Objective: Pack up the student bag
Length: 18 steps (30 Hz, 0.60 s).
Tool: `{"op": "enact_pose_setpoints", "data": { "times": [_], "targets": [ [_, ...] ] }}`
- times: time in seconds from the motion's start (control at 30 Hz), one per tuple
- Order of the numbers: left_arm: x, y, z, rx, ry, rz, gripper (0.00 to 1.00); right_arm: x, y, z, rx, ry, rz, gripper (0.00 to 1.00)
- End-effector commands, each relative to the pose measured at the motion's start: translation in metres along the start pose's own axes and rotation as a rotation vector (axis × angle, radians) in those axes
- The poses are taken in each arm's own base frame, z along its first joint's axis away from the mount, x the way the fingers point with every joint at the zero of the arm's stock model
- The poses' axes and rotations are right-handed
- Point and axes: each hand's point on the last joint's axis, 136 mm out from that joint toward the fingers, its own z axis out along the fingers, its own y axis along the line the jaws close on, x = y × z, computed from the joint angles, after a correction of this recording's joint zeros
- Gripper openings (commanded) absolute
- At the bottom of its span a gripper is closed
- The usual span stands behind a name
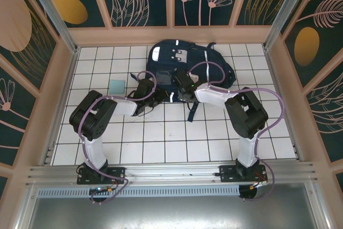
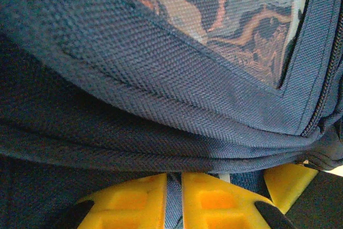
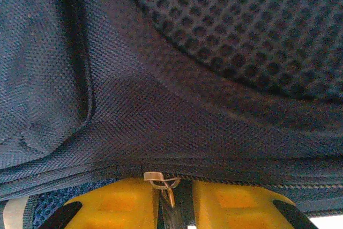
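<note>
The student bag (image 1: pixel 203 63), dark navy with thin white stripes, lies flat at the back middle of the tiled table. My left gripper (image 1: pixel 158 94) is at its near left edge. In the left wrist view that gripper (image 2: pixel 174 181) is shut on a narrow fold of the bag's blue fabric (image 2: pixel 174 197). My right gripper (image 1: pixel 181 84) rests on the bag's near middle. Seen from the right wrist, this gripper (image 3: pixel 177 189) has its yellow fingers (image 3: pixel 123 202) closed around the metal zipper pull (image 3: pixel 165 182) at the zip line. Navy weave (image 3: pixel 161 105) and mesh padding (image 3: pixel 241 25) rise behind.
A small light-blue square item (image 1: pixel 116 85) lies on the tiles left of the bag. A bag strap (image 1: pixel 193 110) trails toward the near side. A blue-and-pink patterned panel (image 2: pixel 230 14) shows on the bag. Enclosure walls (image 1: pixel 64 79) border the table on three sides.
</note>
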Motion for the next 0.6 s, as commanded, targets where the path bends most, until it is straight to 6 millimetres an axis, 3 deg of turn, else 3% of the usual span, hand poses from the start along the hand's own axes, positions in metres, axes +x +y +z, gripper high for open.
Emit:
{"op": "enact_pose_setpoints", "data": {
  "times": [0.0,0.13,0.23,0.33,0.47,0.57],
  "targets": [
    [-0.007,0.012,0.004,-0.059,-0.024,0.017,0.16,0.011,-0.007,0.009,0.002,0.029,-0.024,0.22],
    [-0.019,0.015,0.002,-0.071,-0.054,0.011,0.15,0.008,-0.003,0.004,-0.044,0.021,-0.032,0.0],
    [-0.035,0.025,-0.003,-0.103,-0.108,0.0,0.15,0.003,-0.003,-0.006,-0.064,0.016,-0.065,0.0],
    [-0.062,0.05,-0.008,-0.178,-0.185,-0.02,0.15,0.005,-0.005,-0.015,-0.09,0.038,-0.158,0.0],
    [-0.102,0.072,-0.016,-0.242,-0.285,-0.028,0.15,0.017,-0.026,-0.02,-0.066,0.103,-0.282,0.0],
    [-0.125,0.071,-0.014,-0.264,-0.321,-0.006,0.15,0.023,-0.047,-0.023,-0.039,0.13,-0.31,0.0]
  ]
}}
